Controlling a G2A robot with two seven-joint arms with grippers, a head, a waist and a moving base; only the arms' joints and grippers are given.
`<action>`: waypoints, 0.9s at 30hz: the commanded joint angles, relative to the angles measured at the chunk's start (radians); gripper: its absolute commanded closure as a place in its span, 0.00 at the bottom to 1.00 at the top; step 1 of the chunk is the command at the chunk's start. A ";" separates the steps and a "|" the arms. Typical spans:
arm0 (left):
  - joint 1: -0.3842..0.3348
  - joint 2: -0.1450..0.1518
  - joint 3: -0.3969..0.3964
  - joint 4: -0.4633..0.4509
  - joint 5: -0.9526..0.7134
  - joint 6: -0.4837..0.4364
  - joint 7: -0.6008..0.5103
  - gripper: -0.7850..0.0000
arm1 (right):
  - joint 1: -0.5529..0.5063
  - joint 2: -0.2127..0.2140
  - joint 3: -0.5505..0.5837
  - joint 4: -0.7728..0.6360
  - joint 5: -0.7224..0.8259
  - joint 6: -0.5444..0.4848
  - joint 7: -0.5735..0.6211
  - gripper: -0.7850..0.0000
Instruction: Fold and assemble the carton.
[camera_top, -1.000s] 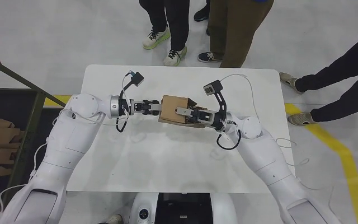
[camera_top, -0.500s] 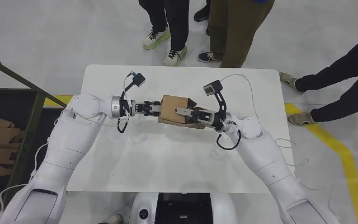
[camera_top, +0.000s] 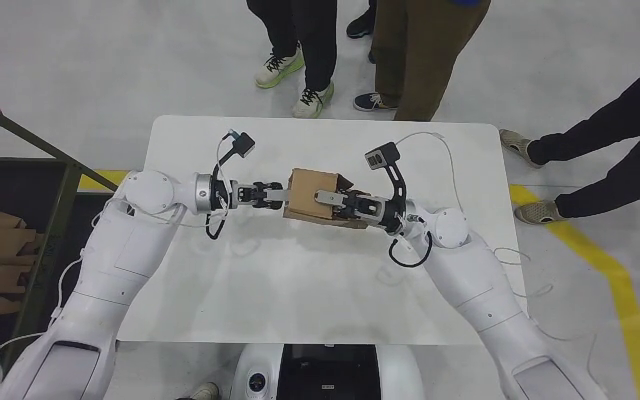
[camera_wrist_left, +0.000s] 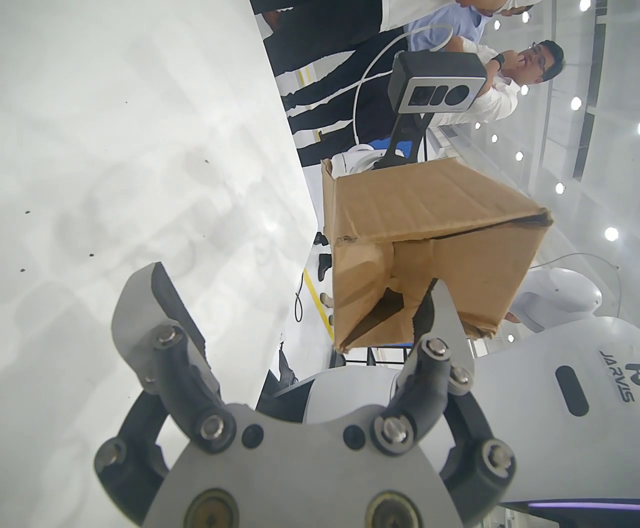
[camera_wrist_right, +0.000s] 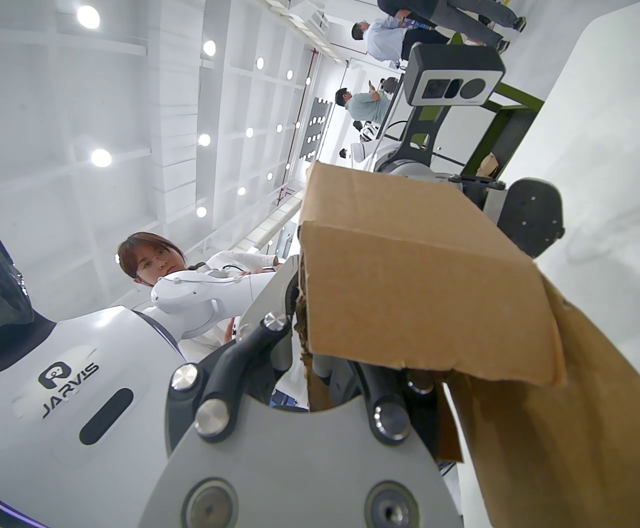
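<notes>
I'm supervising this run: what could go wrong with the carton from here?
The right gripper pinches just one wall of the carton, at a frayed edge; the cardboard might tear or slip out.
The left gripper is open with one fingertip at the gap in the end flaps; pushing in might crumple a flap rather than fold it.

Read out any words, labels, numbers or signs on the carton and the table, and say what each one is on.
Carton: none. The brown faces that show are plain cardboard, with no print or label. The hidden faces cannot be judged.
Table: none. Its white top bears only a few small dark specks.
</notes>
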 joint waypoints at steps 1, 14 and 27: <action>-0.003 -0.001 0.006 -0.001 0.002 0.001 0.001 0.00 | 0.001 -0.001 -0.002 0.001 0.000 0.001 0.000 1.00; -0.023 -0.002 0.023 0.008 -0.003 -0.003 0.001 0.00 | 0.003 -0.003 -0.001 0.002 -0.004 0.001 0.001 1.00; -0.015 0.006 0.000 0.029 0.007 -0.004 0.006 0.00 | 0.006 -0.004 0.007 0.005 -0.003 0.001 0.001 1.00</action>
